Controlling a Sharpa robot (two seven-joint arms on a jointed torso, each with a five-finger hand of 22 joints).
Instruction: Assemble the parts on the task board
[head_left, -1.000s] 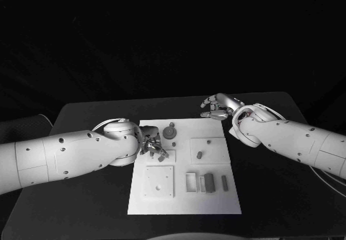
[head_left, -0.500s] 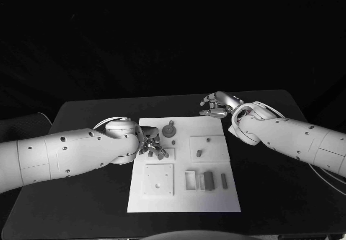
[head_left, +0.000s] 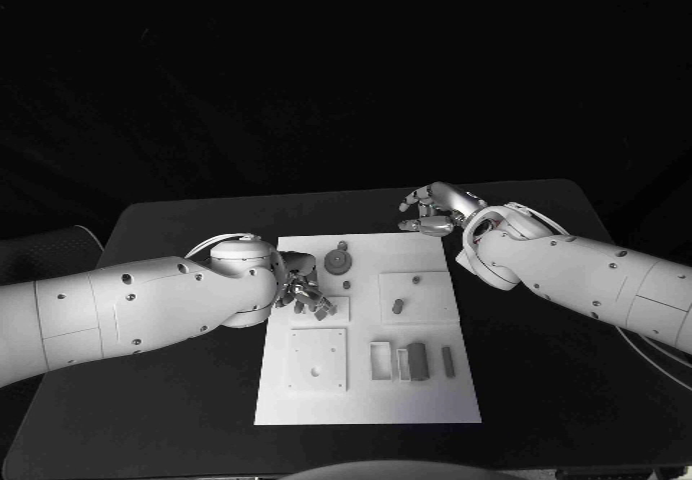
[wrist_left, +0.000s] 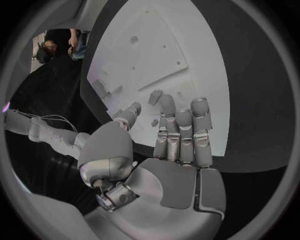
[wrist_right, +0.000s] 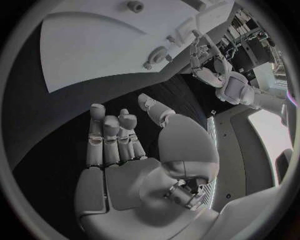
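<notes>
Little has shifted over the last second: my left robot hand (head_left: 303, 290) has crept a touch along the left edge of the board (head_left: 368, 405), and my right robot hand (head_left: 433, 212) has stayed still over the counter (head_left: 173, 225) beyond the board's far right corner. My left robot hand hovers low over the board's left side, fingers (wrist_left: 181, 127) partly curled and close together; in the left wrist view nothing sits between them and the thumb, so I take it as holding nothing, though from the head view I cannot tell whether the fingertips touch the small parts (wrist_left: 155, 96) just ahead of them. My right robot hand is empty too, fingers loosely curled and apart, palm bare in its wrist view. The parts stay on the board: a round disc (head_left: 339, 264) just beyond my left fingertips, two small pegs on the raised square plate (head_left: 411, 297) at mid right, a square plate with a hole (head_left: 317, 362) nearer to me, and an upright block (head_left: 417, 362) beside an open frame (head_left: 382, 362), long axes running toward me. By my judgement the left hand is the nearer one for the next pick, with the disc lying straight ahead and slightly to its right.
</notes>
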